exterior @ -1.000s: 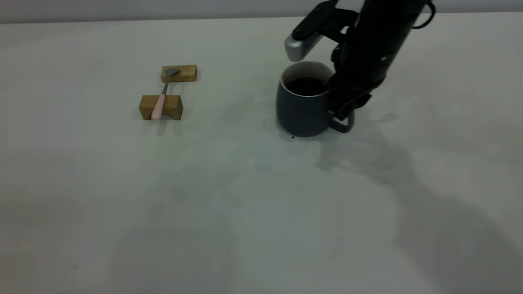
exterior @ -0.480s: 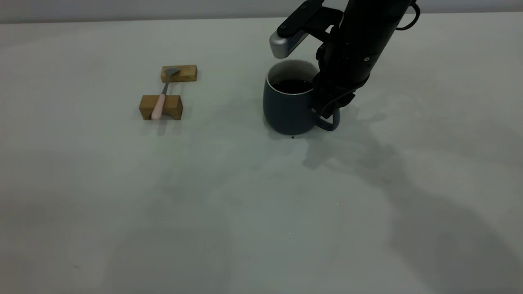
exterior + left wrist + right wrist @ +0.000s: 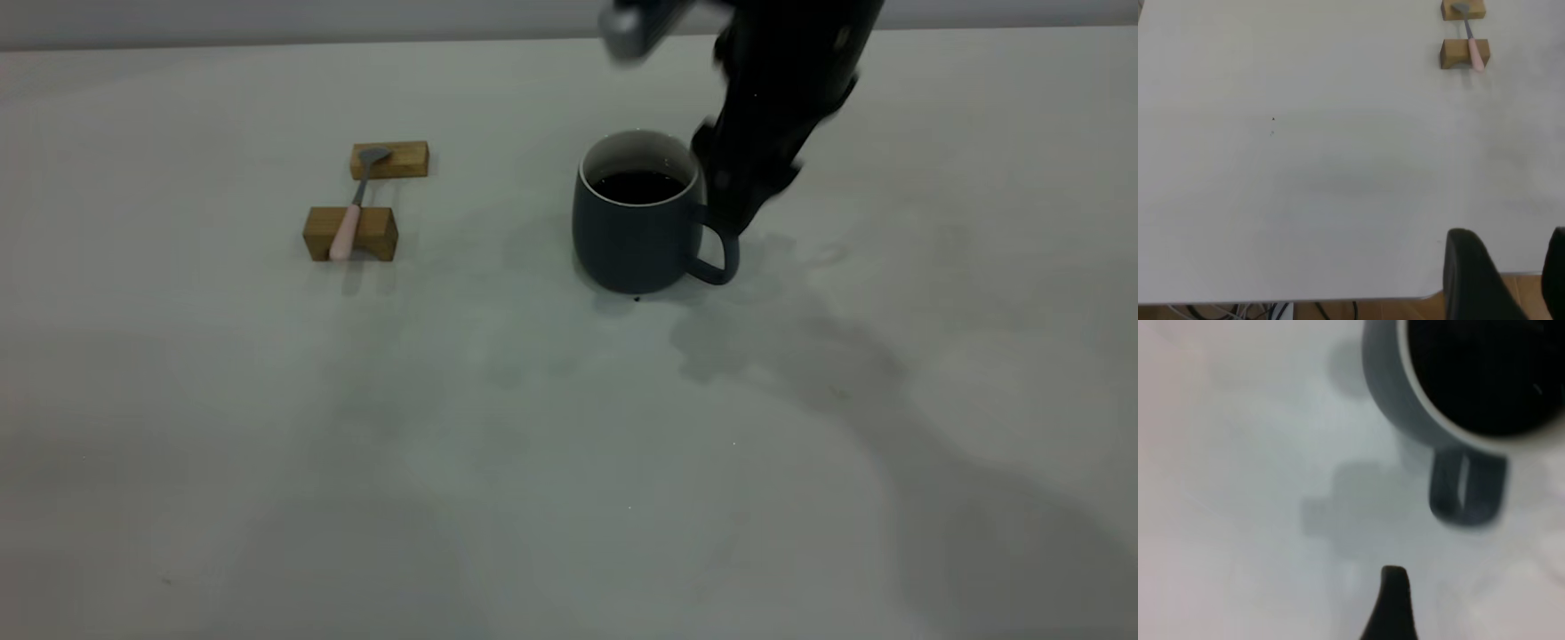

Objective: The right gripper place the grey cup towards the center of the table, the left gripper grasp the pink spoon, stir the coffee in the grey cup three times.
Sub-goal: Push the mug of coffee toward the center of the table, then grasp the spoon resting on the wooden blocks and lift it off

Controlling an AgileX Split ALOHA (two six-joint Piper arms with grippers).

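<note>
The grey cup [image 3: 633,238] stands upright near the middle of the table [image 3: 533,444], with dark coffee [image 3: 637,186] inside and its handle [image 3: 722,258] facing right. My right gripper [image 3: 740,197] hangs just above and behind that handle, open and holding nothing. In the right wrist view the cup [image 3: 1405,407] lies apart from the one finger [image 3: 1394,600] that shows. The pink spoon [image 3: 349,218] rests across two wooden blocks at the left. My left gripper [image 3: 1511,235] is open over the table's edge, far from the spoon [image 3: 1473,45], and is out of the exterior view.
Two small wooden blocks [image 3: 351,233] [image 3: 391,160] carry the spoon, handle on the nearer one and bowl on the farther one. A tiny dark speck [image 3: 637,299] lies by the cup's base. Cables and wooden floor show past the table's edge [image 3: 1338,301].
My right gripper slid the cup leftward, then let go of its handle and rose up and back. The cup stays where it was set; the spoon has not moved.
</note>
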